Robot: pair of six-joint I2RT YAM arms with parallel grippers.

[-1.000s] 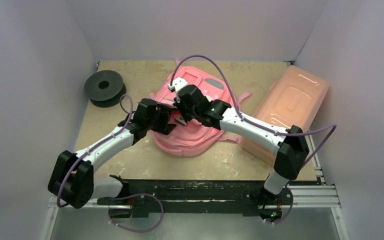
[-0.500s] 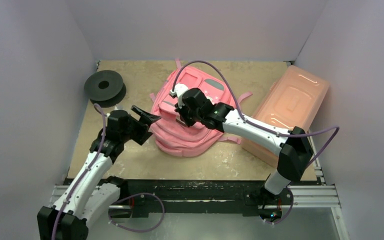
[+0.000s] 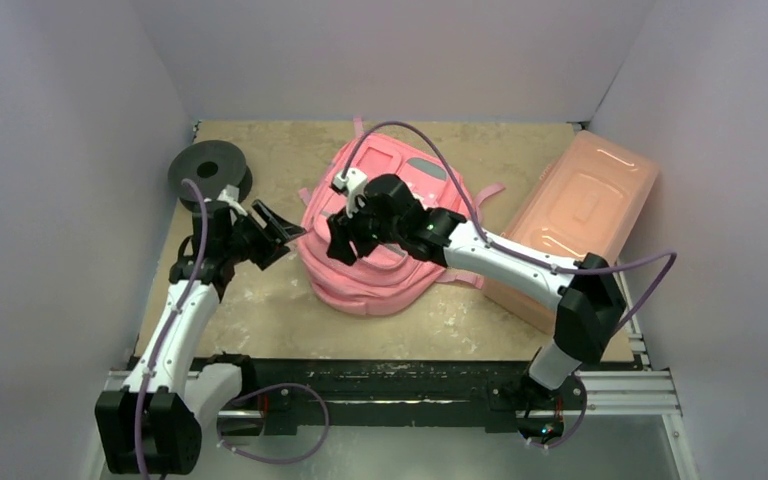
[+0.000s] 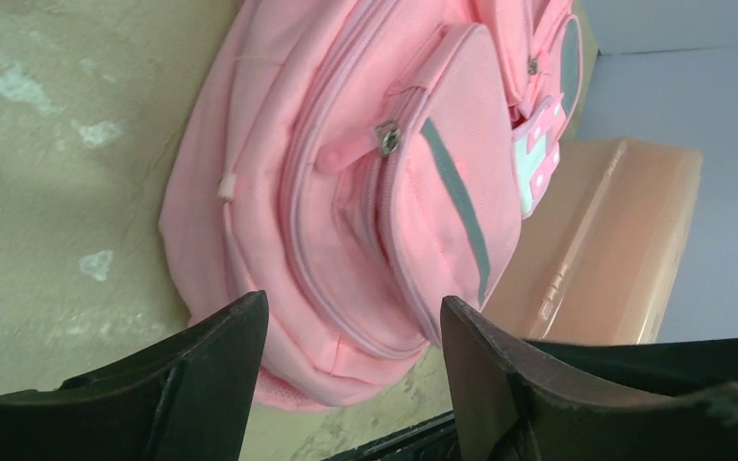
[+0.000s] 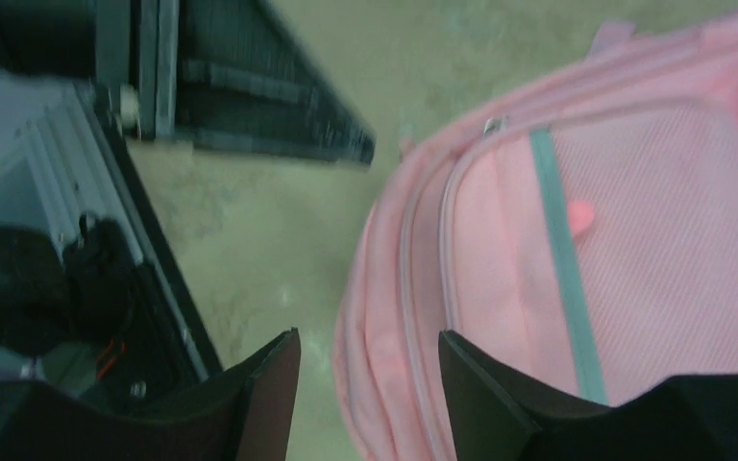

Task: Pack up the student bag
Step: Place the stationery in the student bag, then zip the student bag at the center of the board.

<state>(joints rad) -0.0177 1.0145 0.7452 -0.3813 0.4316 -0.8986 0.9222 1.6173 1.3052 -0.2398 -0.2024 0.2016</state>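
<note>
The student bag (image 3: 385,262) is a pink backpack lying flat in the middle of the table, front pockets up. Its grey stripe (image 4: 456,197) and white clasp patch (image 4: 536,158) show in the left wrist view. My left gripper (image 3: 282,230) stands open just left of the bag, apart from it, pointing at its side (image 4: 346,240) with nothing between the fingers (image 4: 216,370). My right gripper (image 3: 340,243) hovers open over the bag's left edge (image 5: 413,288). Both fingers are over the fabric. It holds nothing.
A black spool (image 3: 207,172) sits at the back left, close behind my left wrist. A rigid salmon-pink box (image 3: 585,215) with a lid lies along the right edge, beside the bag. Grey walls close in three sides. The metal rail (image 3: 410,385) runs along the near edge.
My left arm has pulled back to the left, off the bag. My right gripper, shut a second ago, now stands open and has shifted slightly left over the bag's edge.
</note>
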